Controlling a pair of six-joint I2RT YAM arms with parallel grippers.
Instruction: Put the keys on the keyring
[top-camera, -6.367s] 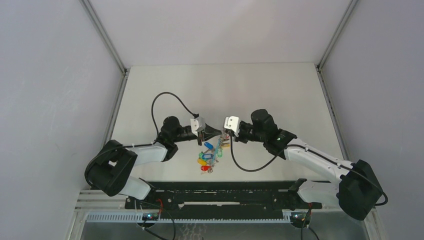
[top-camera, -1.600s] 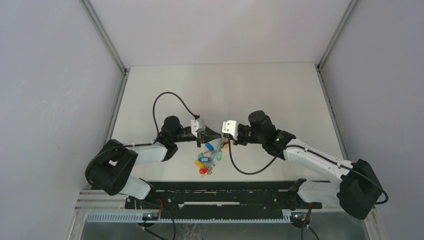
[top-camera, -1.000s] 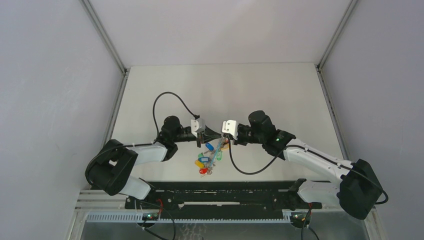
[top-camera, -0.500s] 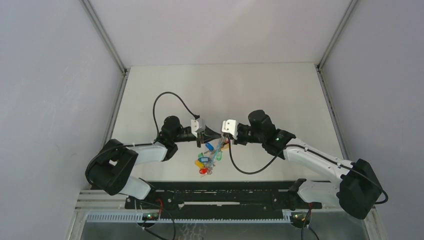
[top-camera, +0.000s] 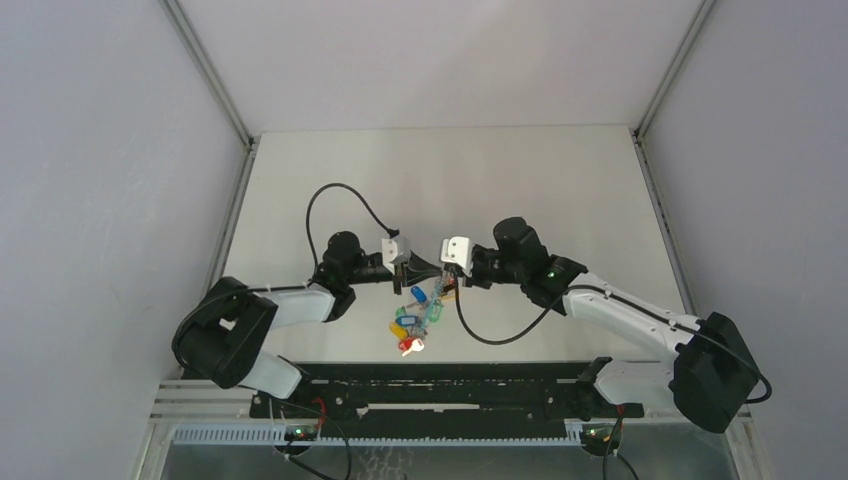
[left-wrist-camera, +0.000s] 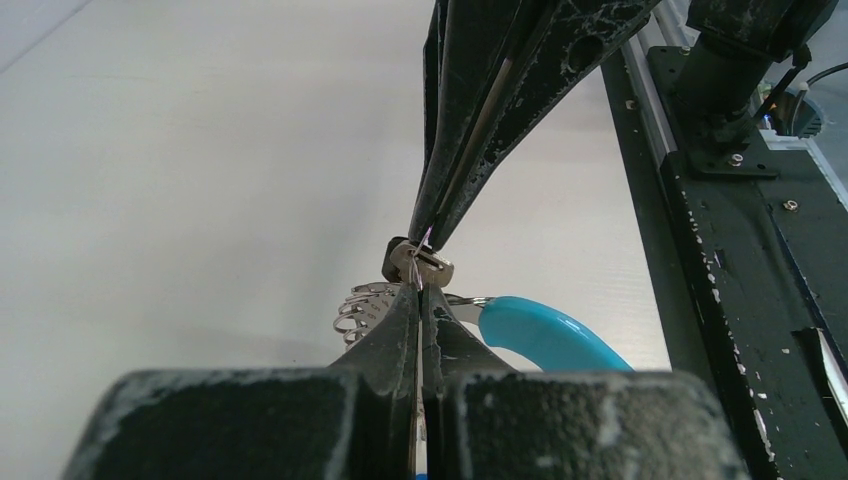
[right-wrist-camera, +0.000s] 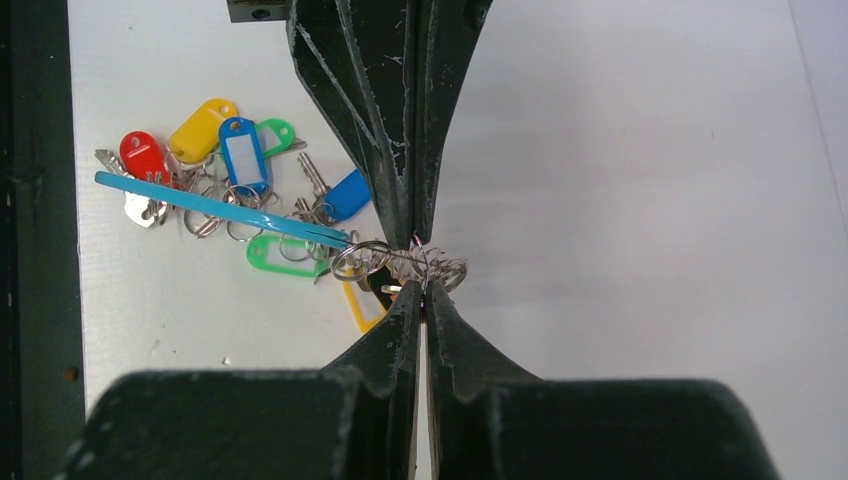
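Note:
My left gripper (top-camera: 425, 270) and right gripper (top-camera: 436, 272) meet tip to tip above the table, both shut. The keyring (right-wrist-camera: 222, 208) is seen edge-on as a turquoise band with a silvery coil (right-wrist-camera: 400, 262); its turquoise segment also shows in the left wrist view (left-wrist-camera: 540, 335). My left gripper (left-wrist-camera: 418, 290) pinches the ring's thin wire. My right gripper (right-wrist-camera: 422, 290) pinches the thin wire at the coil. Several keys (top-camera: 413, 318) hang from the ring: red (right-wrist-camera: 143, 155), yellow (right-wrist-camera: 200, 128), blue (right-wrist-camera: 240, 150) and green (right-wrist-camera: 275, 255) tags.
A black rail (top-camera: 440, 385) runs along the table's near edge, just below the hanging keys; it also shows in the left wrist view (left-wrist-camera: 740, 250). Grey walls (top-camera: 110, 200) close in the white table (top-camera: 450, 170) on three sides. Black cables (top-camera: 340, 195) loop from both wrists.
My right gripper has crept slightly left toward the left gripper. The hanging bunch of keys has swung a little. Both grippers stay shut.

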